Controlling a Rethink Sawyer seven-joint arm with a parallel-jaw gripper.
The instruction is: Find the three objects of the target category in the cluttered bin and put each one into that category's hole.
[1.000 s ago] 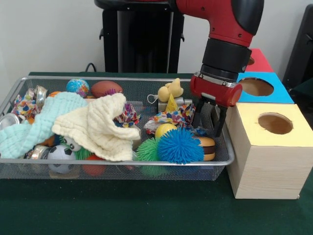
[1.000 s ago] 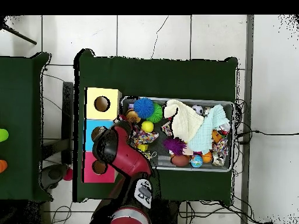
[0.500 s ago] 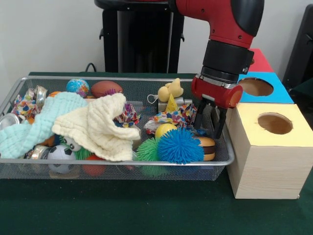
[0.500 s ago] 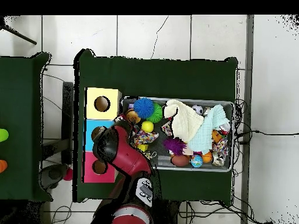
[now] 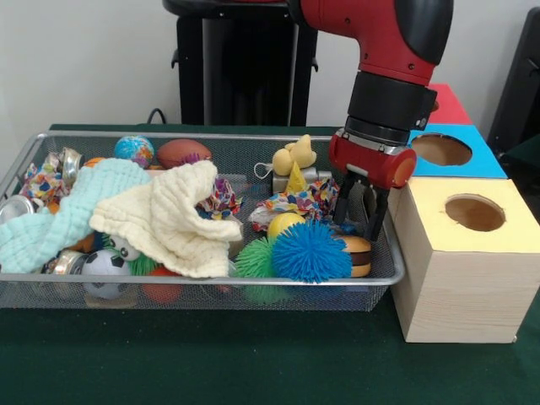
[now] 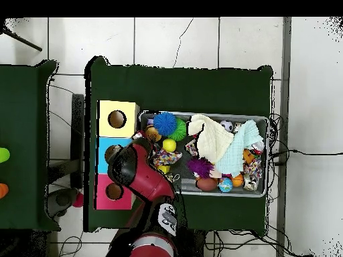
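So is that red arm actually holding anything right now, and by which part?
Nothing. The tool is open and empty, hanging down at the wire bin's end beside the yellow box.

Lab: pedestal robot arm (image 5: 396,51), tiled floor (image 6: 174,40)

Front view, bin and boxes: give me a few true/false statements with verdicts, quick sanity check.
1. The gripper hangs inside the mesh bin at the end nearest the boxes. True.
2. The gripper holds the blue spiky ball. False: the ball lies in the bin in front of the gripper, and nothing shows between the open fingers.
3. The yellow box stands nearest the camera, with the blue box behind it. True.
4. The cream cloth hangs over the bin's rim onto the table. False: it lies heaped inside the bin, partly over the pale blue cloth.
5. A yellow duck stands towards the back of the bin. True.
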